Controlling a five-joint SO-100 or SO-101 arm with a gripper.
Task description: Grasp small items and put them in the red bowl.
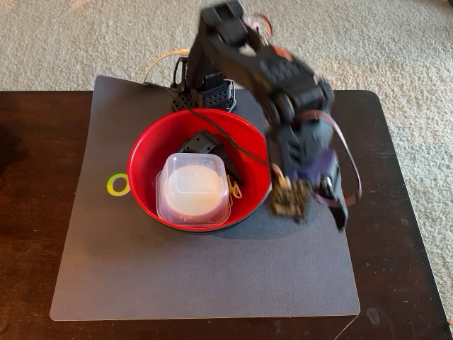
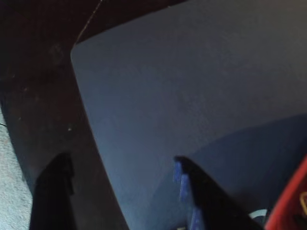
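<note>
The red bowl [image 1: 152, 145] sits on the grey mat [image 1: 198, 276] in the fixed view. Inside it lie a clear square plastic tub [image 1: 192, 190] with something white in it, a black angular bracket [image 1: 202, 144] behind the tub, and a yellow clip [image 1: 234, 190] at the tub's right. My gripper [image 1: 315, 209] hangs just right of the bowl, above the mat. In the wrist view my gripper [image 2: 120, 163] is open with only bare mat [image 2: 192, 86] between its fingers, and the bowl's red rim [image 2: 290, 201] shows at the bottom right.
A yellow-green letter O is printed on the mat against the bowl's left side. The mat rests on a dark wooden table [image 1: 403, 234] with beige carpet [image 1: 71, 35] beyond. The arm's base [image 1: 205, 95] stands behind the bowl.
</note>
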